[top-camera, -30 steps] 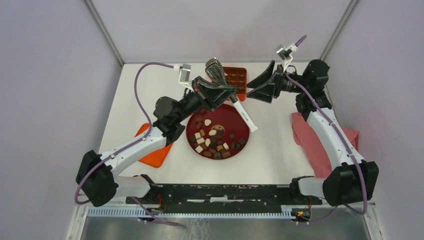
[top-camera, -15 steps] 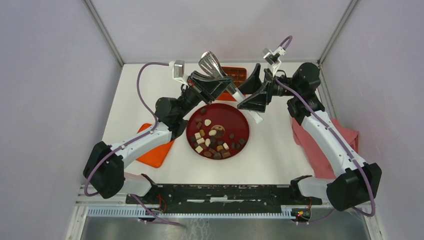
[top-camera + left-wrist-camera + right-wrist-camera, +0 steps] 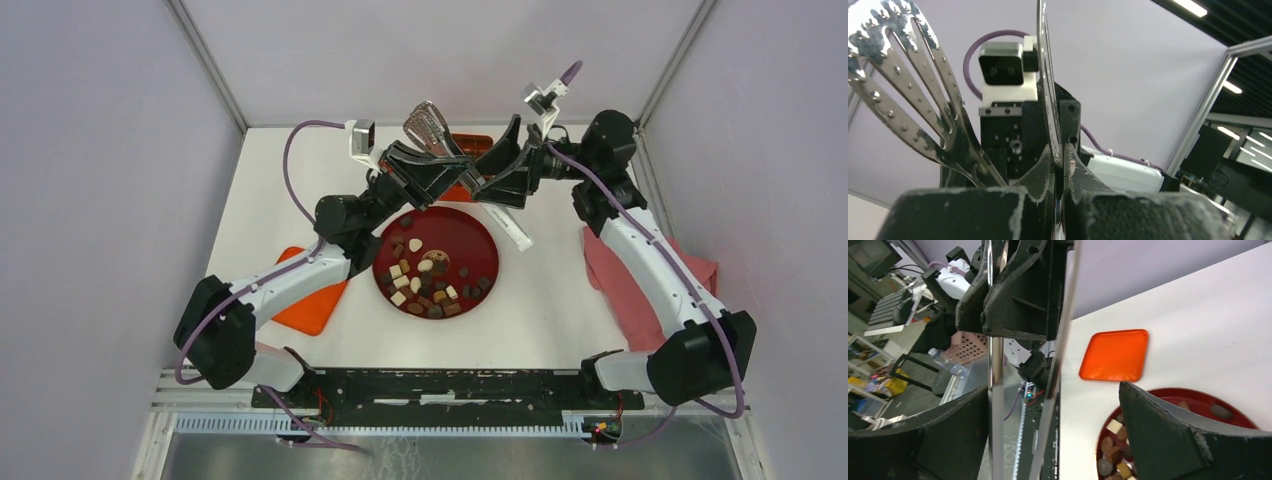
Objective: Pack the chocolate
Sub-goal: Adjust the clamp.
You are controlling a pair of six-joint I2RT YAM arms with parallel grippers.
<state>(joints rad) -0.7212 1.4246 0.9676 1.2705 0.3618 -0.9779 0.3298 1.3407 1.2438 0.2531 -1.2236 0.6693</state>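
While the left gripper (image 3: 425, 178) is clamped tight on one thin blade of the shiny metal tongs (image 3: 430, 120) with slotted, studded heads, it holds them in the air over the far edge of the round dark-red plate (image 3: 495, 262). The heads point toward the far wall, and the white handle end slants to the near right beside the plate. The right gripper (image 3: 500, 172) stands just right of the left one with its fingers spread wide. In its wrist view both tong blades run between its two black fingers (image 3: 1188, 440); whether either finger touches the metal cannot be told. The chocolate (image 3: 425, 278), a loose heap of small dark brown, light brown and cream-white pieces, lies on the near-left part of the plate, in the middle of the white table (image 3: 560, 300). The square orange box (image 3: 478, 145) with gridded compartments sits at the far edge, mostly hidden behind the grippers. A flat orange square tray (image 3: 312, 308) lies to the left under the left arm, and a crumpled pink cloth (image 3: 640, 285) lies to the right
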